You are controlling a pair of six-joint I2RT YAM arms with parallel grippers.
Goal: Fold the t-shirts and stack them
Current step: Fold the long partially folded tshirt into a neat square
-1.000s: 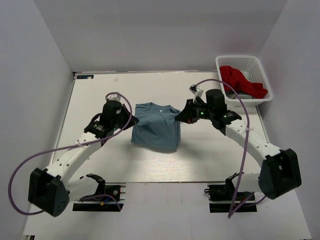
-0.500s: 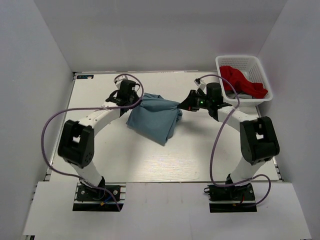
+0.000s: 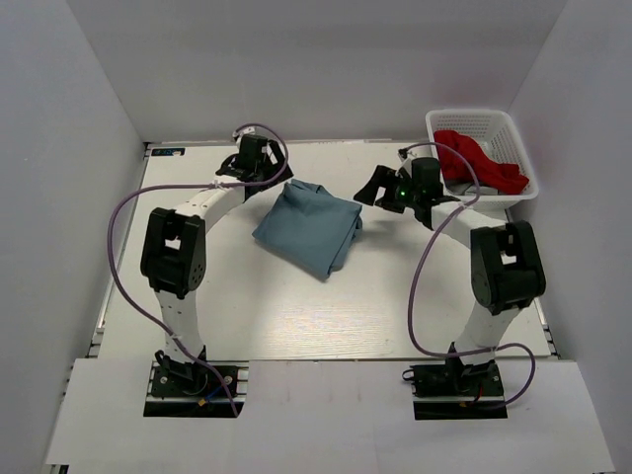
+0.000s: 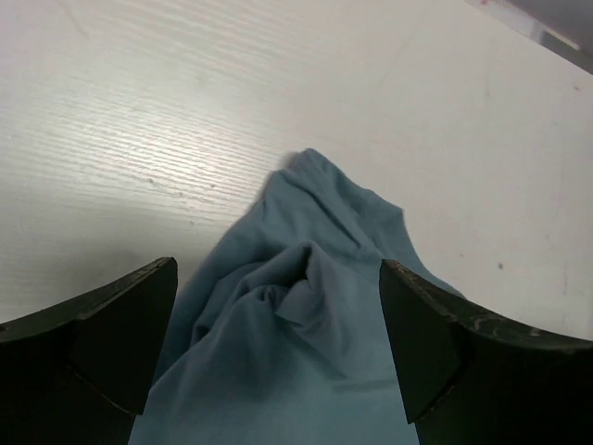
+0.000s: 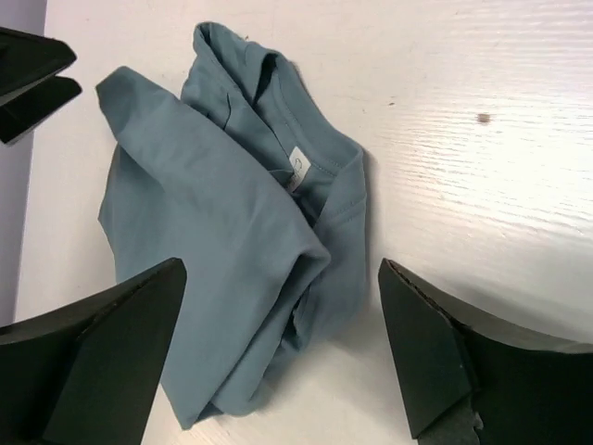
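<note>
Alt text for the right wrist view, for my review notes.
A grey-blue t-shirt lies loosely folded on the white table, collar and neck tag showing, beneath the open right gripper. The dark fingers of the left gripper poke in at top left.

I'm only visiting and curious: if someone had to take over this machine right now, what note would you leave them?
Left end effector: open, empty, at the far left corner of the blue shirt.
Right end effector: open, empty, beside the shirt's right edge.
Shirt: on the table, far middle, in a loose, rumpled fold.
Basket, far right: holds a red cloth and something grey.
Done: a rough fold.
Left: neaten it, then probably fold and stack the basket's contents, if those are shirts.
</note>
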